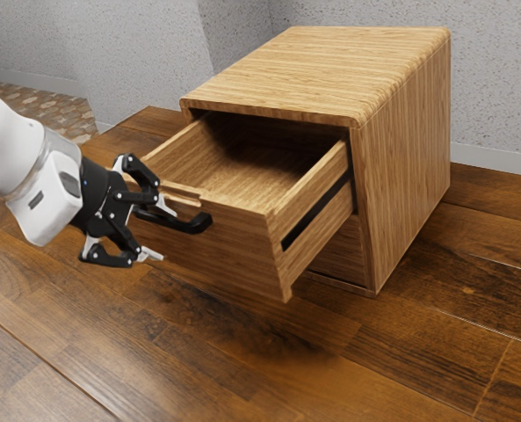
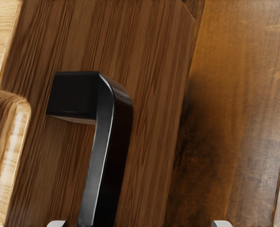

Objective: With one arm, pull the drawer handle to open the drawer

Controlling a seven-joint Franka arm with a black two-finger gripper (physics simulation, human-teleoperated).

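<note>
A light wooden cabinet (image 1: 392,132) stands on the floor with its drawer (image 1: 242,189) pulled well out toward the exterior view's left. The drawer's inside is bare. A black bar handle (image 1: 179,221) sticks out from the drawer front (image 2: 144,71). My black gripper (image 1: 157,230) is at the handle with its fingers spread wide, one above the bar and one below. In the wrist view the handle (image 2: 102,156) runs down between the two pale fingertips (image 2: 57,222), much closer to one of them than the other. The gripper is open.
The cabinet sits on a dark wooden plank floor (image 1: 269,369) that stretches wide in front of the drawer. A grey speckled wall (image 1: 497,79) rises behind the cabinet. A patch of patterned tile floor (image 1: 49,105) lies at the far left.
</note>
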